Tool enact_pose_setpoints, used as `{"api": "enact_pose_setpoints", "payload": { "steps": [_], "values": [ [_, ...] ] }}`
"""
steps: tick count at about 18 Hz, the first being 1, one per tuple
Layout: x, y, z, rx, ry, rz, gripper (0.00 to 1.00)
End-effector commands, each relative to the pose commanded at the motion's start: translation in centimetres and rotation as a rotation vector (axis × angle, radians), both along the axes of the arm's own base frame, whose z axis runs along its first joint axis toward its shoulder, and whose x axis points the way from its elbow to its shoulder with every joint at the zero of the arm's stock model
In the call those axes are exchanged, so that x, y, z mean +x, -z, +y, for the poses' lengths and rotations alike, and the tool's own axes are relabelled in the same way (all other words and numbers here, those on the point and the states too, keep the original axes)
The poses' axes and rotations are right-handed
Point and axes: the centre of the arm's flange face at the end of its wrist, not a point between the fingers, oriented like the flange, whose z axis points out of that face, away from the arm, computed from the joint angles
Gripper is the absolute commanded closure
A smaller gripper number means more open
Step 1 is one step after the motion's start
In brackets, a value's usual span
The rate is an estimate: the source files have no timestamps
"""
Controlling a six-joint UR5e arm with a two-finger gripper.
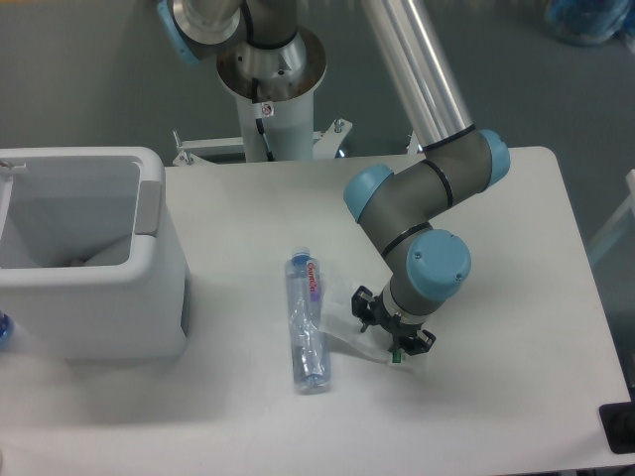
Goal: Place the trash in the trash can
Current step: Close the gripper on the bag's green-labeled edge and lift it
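The crushed clear bottle (pixel 307 323), with a blue cap and a pink label, lies lengthwise on the white table to the left of the arm. A flat clear plastic bag (pixel 349 331) lies between the bottle and my gripper (pixel 394 332). Its green strip (pixel 396 355) pokes out just under the gripper. The gripper points straight down onto the bag's right end. Its fingertips are hidden under the wrist, so its hold on the bag does not show. The white trash can (pixel 149 297) stands at the table's left edge with its top opening facing up.
The robot's base column (pixel 270 99) stands behind the table at the back. The arm's grey links (pixel 417 193) reach over the right half of the table. A black object (pixel 620 428) sits off the table's front right corner.
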Motion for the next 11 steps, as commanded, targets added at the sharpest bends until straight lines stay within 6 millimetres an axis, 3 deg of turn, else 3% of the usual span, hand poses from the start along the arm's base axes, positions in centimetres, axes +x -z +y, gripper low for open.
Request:
{"api": "enact_pose_setpoints", "payload": {
  "steps": [11],
  "values": [
    [-0.2,-2.2,-0.5,0.014,-0.031,0.024,1.0]
  ]
}}
